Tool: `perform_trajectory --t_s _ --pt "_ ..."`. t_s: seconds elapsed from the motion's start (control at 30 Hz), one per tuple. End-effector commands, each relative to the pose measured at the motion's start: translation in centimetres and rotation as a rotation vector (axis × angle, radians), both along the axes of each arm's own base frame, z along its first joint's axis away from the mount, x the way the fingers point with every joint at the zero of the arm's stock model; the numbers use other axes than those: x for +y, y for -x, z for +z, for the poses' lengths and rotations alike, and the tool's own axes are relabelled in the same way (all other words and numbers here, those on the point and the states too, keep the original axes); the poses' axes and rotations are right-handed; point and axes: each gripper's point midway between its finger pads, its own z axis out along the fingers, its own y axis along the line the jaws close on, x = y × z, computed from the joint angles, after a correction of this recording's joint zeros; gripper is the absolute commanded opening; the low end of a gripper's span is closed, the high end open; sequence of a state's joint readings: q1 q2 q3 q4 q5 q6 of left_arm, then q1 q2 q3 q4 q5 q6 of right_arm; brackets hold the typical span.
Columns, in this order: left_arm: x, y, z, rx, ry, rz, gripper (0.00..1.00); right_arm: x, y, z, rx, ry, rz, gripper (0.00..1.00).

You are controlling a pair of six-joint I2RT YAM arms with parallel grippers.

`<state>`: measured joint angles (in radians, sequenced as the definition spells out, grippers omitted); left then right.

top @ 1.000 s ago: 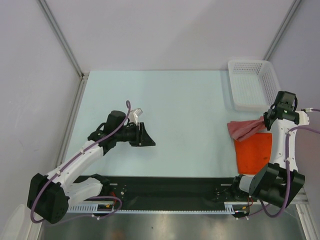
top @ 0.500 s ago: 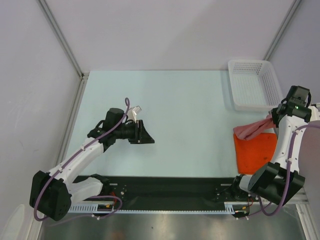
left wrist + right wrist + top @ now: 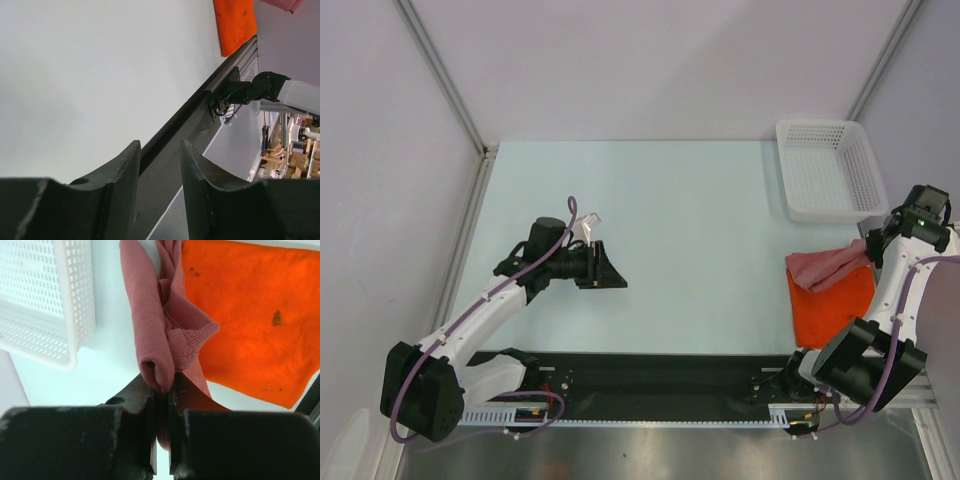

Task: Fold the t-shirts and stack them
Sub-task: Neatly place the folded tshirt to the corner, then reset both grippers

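Observation:
The dusty pink-red t-shirt [image 3: 823,267] is bunched into a rumpled strip, one end trailing over the far edge of the orange t-shirt [image 3: 832,305]. The orange one lies flat as a small rectangle at the table's right front. My right gripper [image 3: 870,243] is shut on a rolled fold of the pink shirt [image 3: 160,315], which hangs from the gripper [image 3: 161,390] above the orange shirt [image 3: 250,315]. My left gripper [image 3: 610,270] hovers low over the left-middle table, open with nothing between its fingers [image 3: 160,150]. The orange shirt [image 3: 235,22] shows far off in the left wrist view.
A white perforated basket [image 3: 817,122] stands at the back right, just beyond the shirts, and shows beside the pink cloth in the right wrist view [image 3: 45,295]. The black base rail [image 3: 650,385] runs along the near edge. The table's right edge lies close to my right arm.
My right gripper has moved right with the pink shirt, drawing it further over the orange shirt's far edge. The left arm has drifted slightly left, still open.

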<state>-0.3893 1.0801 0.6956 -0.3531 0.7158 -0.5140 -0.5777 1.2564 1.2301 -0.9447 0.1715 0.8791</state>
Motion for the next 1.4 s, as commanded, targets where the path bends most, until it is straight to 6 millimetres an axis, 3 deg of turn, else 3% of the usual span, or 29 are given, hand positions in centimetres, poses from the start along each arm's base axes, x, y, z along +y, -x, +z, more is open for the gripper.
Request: perform_trajectory --t_s 0.0,0.17,0.2,0.27,0.3,0.37,0.43,0.53,0.6,0.63,0.67,0.7,0.77,0.8,0.9,0.93,1.0,1.03,1.07,1.1,1.13,1.17,1.2,1.23,1.27,1.3,1.37 --pt "-0.1 -0.1 0.4 -0.037 0.029 -0.025 0.43 0.5 1.9 -0.4 0.014 -0.022 0.015 0.00" --pt "-0.1 -0.2 0.3 -0.030 0.032 -0.027 0.43 0.4 4.1 -1.5 0.059 -0.013 0.033 0.00" --pt "-0.1 -0.2 0.4 -0.030 0.034 -0.028 0.43 0.2 4.6 -1.6 0.071 -0.008 0.029 0.05" --pt "-0.1 -0.2 0.4 -0.031 0.035 -0.030 0.43 -0.1 6.0 -2.4 0.128 0.008 0.014 0.21" --pt "-0.1 -0.1 0.3 -0.030 0.038 -0.033 0.43 0.1 7.1 -2.9 0.176 0.012 0.042 0.38" --pt "-0.1 0.0 0.3 -0.032 0.038 -0.034 0.43 0.5 10.1 -4.3 0.301 0.005 0.024 0.59" --pt "0.2 0.0 0.4 -0.039 0.039 -0.026 0.42 0.5 12.3 -3.7 0.381 0.052 0.041 0.72" --pt "0.5 -0.1 0.5 -0.057 0.035 -0.005 0.43 -1.2 11.4 -0.7 0.418 0.163 0.080 0.74" --pt "0.9 -0.1 0.1 -0.065 0.025 0.010 0.43 -1.1 7.5 2.1 0.326 0.221 0.161 0.73" --pt "1.1 -0.2 0.2 -0.072 0.025 0.024 0.43 -0.6 5.9 1.9 0.338 0.206 0.184 0.74" --pt "1.2 -0.2 0.2 -0.073 0.025 0.030 0.43 2.2 2.7 2.3 0.312 0.239 0.327 0.74" --pt "1.4 -0.3 0.2 -0.074 0.023 0.038 0.43 3.5 0.5 4.0 0.276 0.280 0.385 0.75" --pt "1.9 -0.7 0.6 -0.090 0.023 0.079 0.43 7.4 -3.3 4.4 0.252 0.331 0.500 0.75" --pt "2.1 -0.8 0.5 -0.081 0.022 0.103 0.43 12.3 -6.4 5.2 0.147 0.361 0.650 0.76" --pt "2.9 -1.0 0.5 -0.085 0.022 0.164 0.44 20.2 -9.4 4.7 0.013 0.311 0.843 0.76" --pt "3.1 -1.1 0.6 -0.078 0.029 0.191 0.44 24.9 -10.3 4.3 -0.086 0.266 0.958 0.77" --pt "3.5 -0.8 0.5 -0.080 0.048 0.238 0.45 30.7 -11.7 5.5 -0.302 0.194 1.082 0.78" --pt "3.6 -0.8 0.5 -0.083 0.058 0.254 0.45 34.4 -9.8 2.9 -0.320 0.099 1.192 0.79" --pt "3.8 -0.8 1.2 -0.118 0.077 0.274 0.46 36.0 -9.2 2.1 -0.367 0.049 1.232 0.79" --pt "4.0 -0.4 0.1 -0.097 0.077 0.294 0.47 38.0 -9.3 4.2 -0.531 -0.019 1.226 0.84" --pt "4.3 -0.4 -0.1 -0.084 0.095 0.338 0.47 40.3 -7.6 4.1 -0.588 -0.130 1.296 0.88" --pt "4.4 -0.5 0.1 -0.104 0.119 0.361 0.48 40.7 -5.3 -0.7 -0.540 -0.222 1.316 0.99" --pt "4.7 0.1 -0.6 -0.115 0.139 0.387 0.49 42.1 -5.1 1.8 -0.708 -0.325 1.291 1.00" --pt "5.2 -0.2 -0.9 -0.105 0.155 0.456 0.49 42.7 -3.5 0.8 -0.732 -0.392 1.311 1.00" --pt "5.6 -0.3 -1.3 -0.112 0.173 0.499 0.50 42.7 -1.1 -2.6 -0.700 -0.449 1.314 1.00" --pt "5.9 0.2 -2.0 -0.120 0.222 0.540 0.50 42.9 -0.4 -0.3 -0.859 -0.494 1.303 1.00" --pt "6.3 0.1 -2.2 -0.154 0.293 0.589 0.57 42.4 1.1 -0.8 -0.936 -0.535 1.262 1.00"
